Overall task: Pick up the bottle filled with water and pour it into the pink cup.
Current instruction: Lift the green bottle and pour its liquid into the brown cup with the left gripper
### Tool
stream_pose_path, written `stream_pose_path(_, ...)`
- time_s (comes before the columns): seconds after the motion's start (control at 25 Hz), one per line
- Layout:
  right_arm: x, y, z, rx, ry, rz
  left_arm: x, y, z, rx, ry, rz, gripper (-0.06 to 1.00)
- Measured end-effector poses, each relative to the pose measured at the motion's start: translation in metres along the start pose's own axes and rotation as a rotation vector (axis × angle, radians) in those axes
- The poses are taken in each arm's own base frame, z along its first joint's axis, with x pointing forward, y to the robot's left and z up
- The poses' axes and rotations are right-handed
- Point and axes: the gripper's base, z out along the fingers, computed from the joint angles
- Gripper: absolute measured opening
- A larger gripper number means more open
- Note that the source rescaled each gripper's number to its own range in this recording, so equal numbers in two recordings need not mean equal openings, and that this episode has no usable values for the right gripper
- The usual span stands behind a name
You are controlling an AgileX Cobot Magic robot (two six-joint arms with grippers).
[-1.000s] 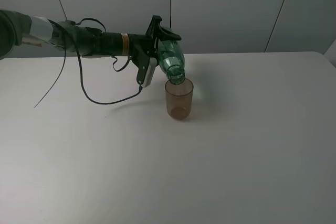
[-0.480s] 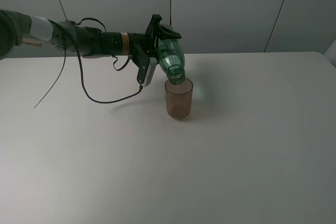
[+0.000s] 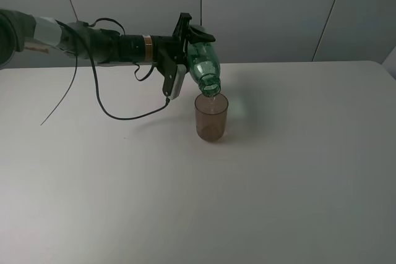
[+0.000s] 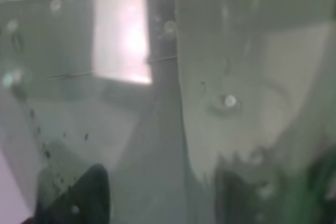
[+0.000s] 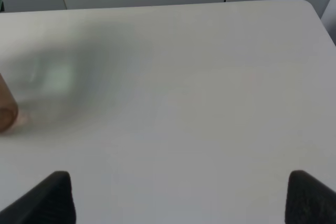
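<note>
Seen from high up, the dark left arm (image 3: 93, 42) reaches in from the upper left of the frame, level above a white table (image 3: 291, 177). A black cable (image 3: 105, 110) loops down from it and hangs just above the tabletop. At upper centre, the left gripper (image 3: 194, 46) is clamped around the body of the bottle (image 3: 204, 66). The bottle is clear green plastic with no cap, tipped steeply neck-down. Its mouth sits just above the rim of the pink cup (image 3: 211, 119). The cup stands upright on the table a little above the middle of the frame (whether water is running at this instant is too faint to tell). The right half of the table is plain white.

The left wrist camera shows only blurred greenish plastic, the bottle (image 4: 220, 98) pressed close to the lens.

The right wrist camera shows the right gripper (image 5: 181, 199) over the table (image 5: 210, 87). Its dark fingertips (image 5: 50, 199) are spread wide with nothing between them. A sliver of the pink cup (image 5: 6, 111) shows at the frame's edge.
</note>
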Motion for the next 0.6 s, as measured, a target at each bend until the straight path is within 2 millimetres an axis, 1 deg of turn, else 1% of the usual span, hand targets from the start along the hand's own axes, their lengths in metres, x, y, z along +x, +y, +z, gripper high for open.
stream_pose_path(0.08, 0.000, 0.000, 0.000, 0.000, 0.000, 0.000, 0.001, 0.004, -0.001, -0.006, 0.003, 0.005, 0.01)
stream_pose_path(0.32, 0.000, 0.000, 0.000, 0.000, 0.000, 0.000, 0.000, 0.006, -0.001, -0.011, 0.000, 0.008, 0.01)
stream_pose_path(0.48, 0.000, 0.000, 0.000, 0.000, 0.000, 0.000, 0.001, 0.012, -0.002, -0.016, 0.006, 0.051, 0.01)
stream_pose_path(0.6, 0.000, 0.000, 0.000, 0.000, 0.000, 0.000, 0.001, 0.013, -0.003, -0.019, 0.008, 0.062, 0.01)
